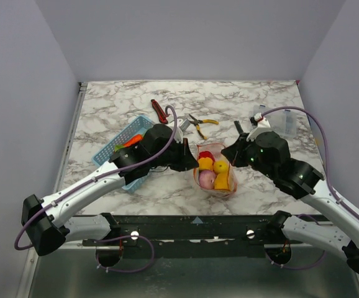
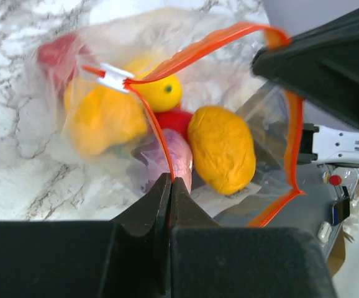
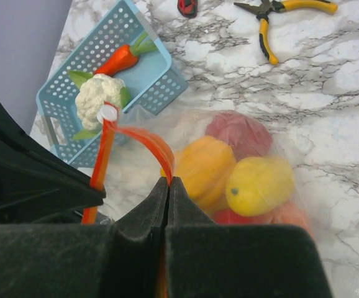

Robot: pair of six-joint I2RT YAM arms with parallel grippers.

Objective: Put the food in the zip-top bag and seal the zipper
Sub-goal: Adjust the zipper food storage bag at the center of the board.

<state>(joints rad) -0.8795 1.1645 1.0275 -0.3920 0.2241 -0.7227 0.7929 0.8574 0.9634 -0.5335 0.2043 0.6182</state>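
Note:
The clear zip-top bag [image 1: 215,174] lies at the table's middle, holding red, yellow, orange and purple-pink toy fruits [image 2: 222,149]. Its orange-red zipper [image 2: 198,46] stands open, with a white slider [image 2: 114,77] at one end. My left gripper [image 2: 170,181] is shut on the zipper strip at the bag's left side [image 1: 192,160]. My right gripper [image 3: 168,181] is shut on the zipper strip at the bag's right side [image 1: 230,155]. A white cauliflower [image 3: 99,97] and an orange carrot [image 3: 118,59] lie in the blue basket [image 3: 158,81].
The blue basket [image 1: 108,152] sits at the left under my left arm. A dark red-handled knife [image 1: 159,110] and yellow-handled pliers [image 1: 199,124] lie behind the bag. A rigid clear box [image 1: 277,119] stands at the back right.

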